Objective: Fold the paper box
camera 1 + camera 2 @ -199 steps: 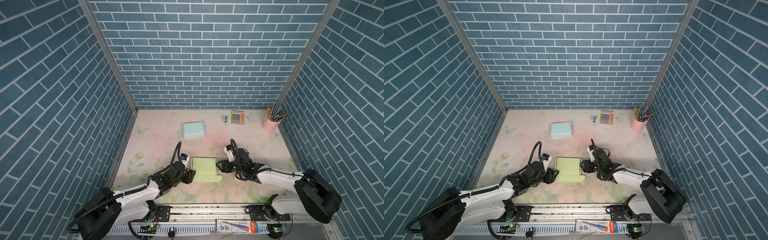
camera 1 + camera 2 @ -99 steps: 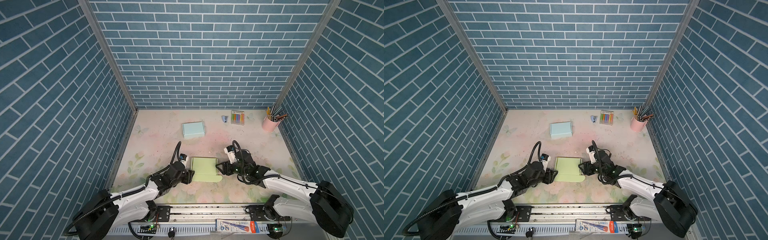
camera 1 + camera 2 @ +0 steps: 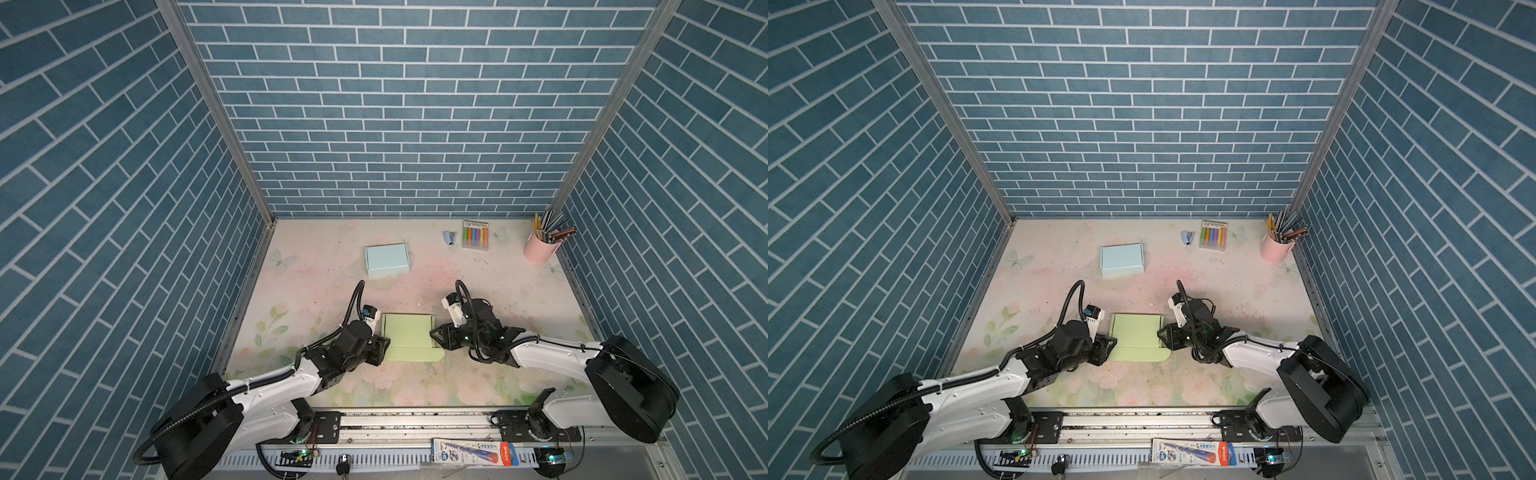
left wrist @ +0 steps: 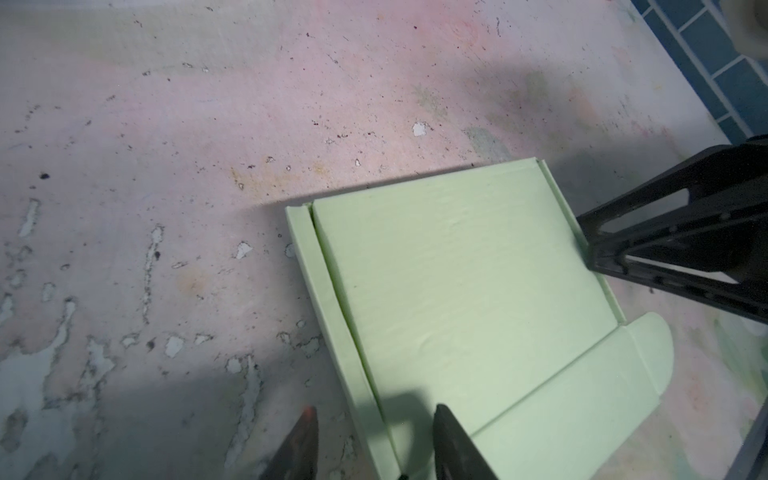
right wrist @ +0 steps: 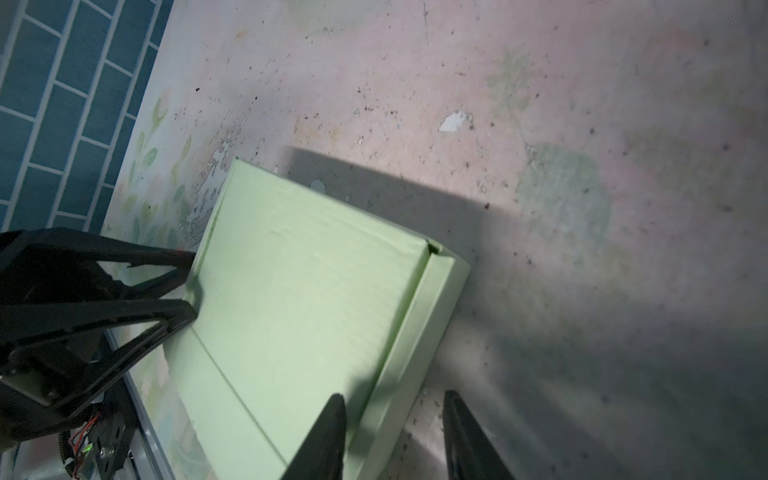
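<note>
The left tool [image 4: 374, 415] stands part open astride the left wall [image 4: 328, 299] of the green paper box [image 3: 409, 340], and the right tool [image 5: 395, 395] does the same at the right wall [image 5: 424, 316], neither visibly pinching. The box lies flat and half-formed at the near middle of the table [image 3: 478, 374]. It looks light, thin and easily creased, so I judge these raised walls the place to hold, gently. Open table lies all around, with the blue box [image 3: 386, 259] well apart.

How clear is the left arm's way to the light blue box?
Probably clear: only bare table lies between the left gripper and the light blue box. Its open jaws straddle a side wall of the green box, so it would need to back off first.
</note>
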